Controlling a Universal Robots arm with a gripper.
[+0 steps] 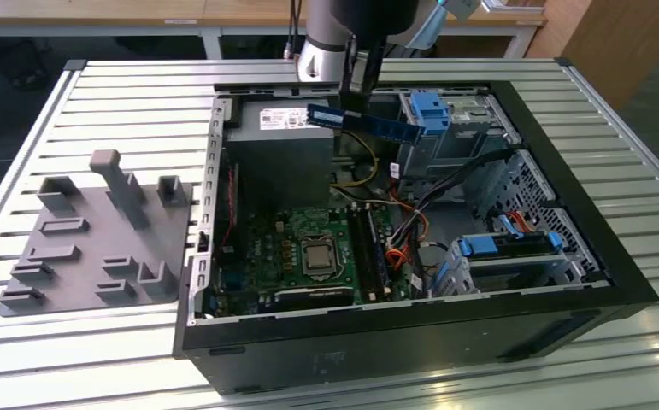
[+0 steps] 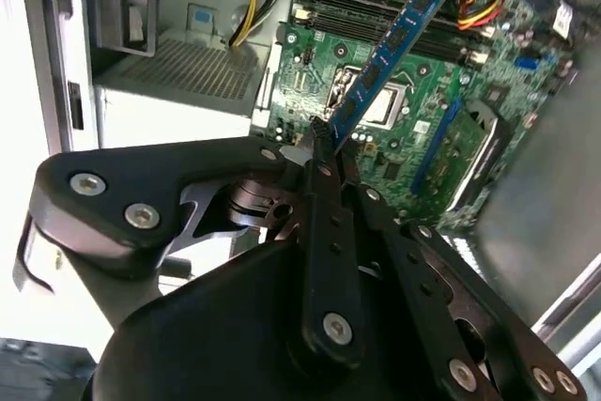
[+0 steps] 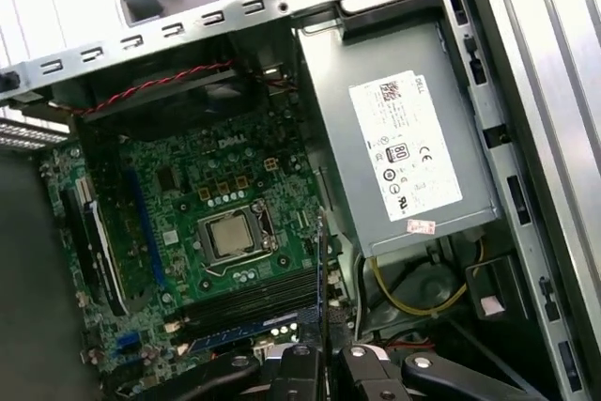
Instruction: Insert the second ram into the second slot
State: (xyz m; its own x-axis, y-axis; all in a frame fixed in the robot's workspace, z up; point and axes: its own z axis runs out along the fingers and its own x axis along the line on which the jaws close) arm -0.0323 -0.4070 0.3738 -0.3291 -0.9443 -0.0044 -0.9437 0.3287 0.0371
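The second ram (image 1: 366, 122), a thin blue strip with dark chips, hangs in the air over the open computer case (image 1: 557, 256), above the far part of its inside. My gripper (image 1: 350, 109) is shut on it near its middle. In the second wrist view the ram (image 2: 394, 39) sticks out from the fingertips (image 2: 324, 143) over the green motherboard (image 2: 413, 138). The first wrist view catches it edge-on as a thin dark line (image 3: 321, 260) above the gripper (image 3: 324, 363). The long dark memory slots (image 1: 372, 248) (image 3: 249, 300) lie well below it, beside the processor socket (image 1: 318, 254). One slot holds a blue strip (image 3: 249, 333).
A grey power supply (image 1: 278, 128) sits in the far corner of the case. Bright blue drive brackets (image 1: 430, 111) (image 1: 512, 243) stand on the exterior view's right, with orange and black cables (image 1: 403, 235) near the slots. A grey fixture plate (image 1: 90, 231) lies outside on the left.
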